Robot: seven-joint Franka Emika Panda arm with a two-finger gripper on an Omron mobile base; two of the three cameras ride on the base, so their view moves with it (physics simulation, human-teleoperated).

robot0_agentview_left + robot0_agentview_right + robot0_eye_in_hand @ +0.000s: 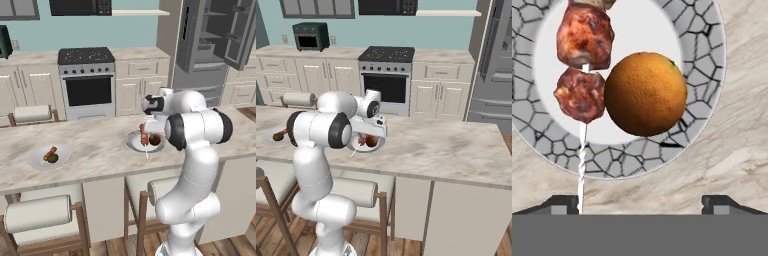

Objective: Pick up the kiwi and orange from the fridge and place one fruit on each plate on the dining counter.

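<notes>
- Left base view: we see the gripper (148, 131) hanging over the plate (135, 142) that sits mid-counter, toward the near edge of the dining counter (100, 150). From here we cannot tell how far its jaws stand apart. The orange (155, 139) lies on that plate, beside a meat skewer (143, 137). Toward the counter's left end, a second plate (37, 160) carries the dark kiwi (52, 158) and another small reddish food piece (50, 153). Behind, the fridge (210, 45) stands with its doors open.
- Right base view: we find the gripper (372, 131) just above the same plate (380, 145), the orange (371, 141) under it. The arm hides only the right part of the far plate (267, 138) at the counter's left end.
- Hand view: the two fingertips (562, 204) stand spread wide, near the bottom corners, holding nothing and touching nothing. The orange (645, 94) rests on the crackle-rimmed plate (704, 65), touching the skewer's meat chunks (582, 65); the skewer's white stick (582, 170) crosses the rim onto the marble.
- We can read no writing or labels anywhere.
</notes>
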